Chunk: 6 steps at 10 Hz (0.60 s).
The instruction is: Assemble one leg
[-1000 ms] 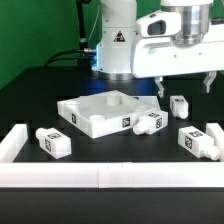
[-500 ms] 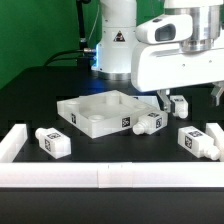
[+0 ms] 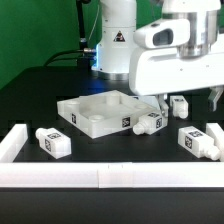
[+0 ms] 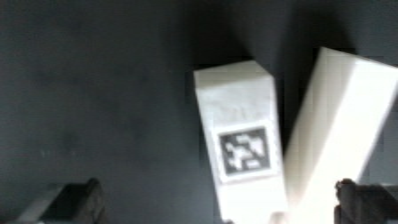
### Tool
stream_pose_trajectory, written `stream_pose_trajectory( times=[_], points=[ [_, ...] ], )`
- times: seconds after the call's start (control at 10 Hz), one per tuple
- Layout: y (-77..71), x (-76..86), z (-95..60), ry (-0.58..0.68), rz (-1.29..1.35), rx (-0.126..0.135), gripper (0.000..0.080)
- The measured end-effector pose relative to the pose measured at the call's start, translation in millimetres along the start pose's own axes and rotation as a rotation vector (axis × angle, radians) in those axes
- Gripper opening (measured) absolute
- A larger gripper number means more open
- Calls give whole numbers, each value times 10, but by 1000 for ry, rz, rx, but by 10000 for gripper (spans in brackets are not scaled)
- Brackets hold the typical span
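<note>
Exterior view: white two-finger gripper (image 3: 187,100), lower than a second ago, jaws spread wide, hangs over a short white square-section tagged leg (image 3: 178,104), right of frame centre.

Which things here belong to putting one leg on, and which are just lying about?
Job in hand: white square tabletop piece; short white tagged leg below the open jaws.
Lying about for now: three more white tagged legs, at the exterior view's left, centre and far right; low white rail along the front.
</note>
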State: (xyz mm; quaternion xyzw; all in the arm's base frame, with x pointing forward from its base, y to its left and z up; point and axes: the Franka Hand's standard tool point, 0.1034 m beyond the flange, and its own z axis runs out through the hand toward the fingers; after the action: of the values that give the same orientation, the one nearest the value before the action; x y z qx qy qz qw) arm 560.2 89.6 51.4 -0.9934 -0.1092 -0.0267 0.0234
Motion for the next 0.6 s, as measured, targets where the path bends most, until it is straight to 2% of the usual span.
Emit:
stream_pose_trajectory(
  times=[0.3,0.6],
  points=[
    [34,6,213,6,3,-6,648],
    [27,-17,230,3,3,-6,648]
  ],
)
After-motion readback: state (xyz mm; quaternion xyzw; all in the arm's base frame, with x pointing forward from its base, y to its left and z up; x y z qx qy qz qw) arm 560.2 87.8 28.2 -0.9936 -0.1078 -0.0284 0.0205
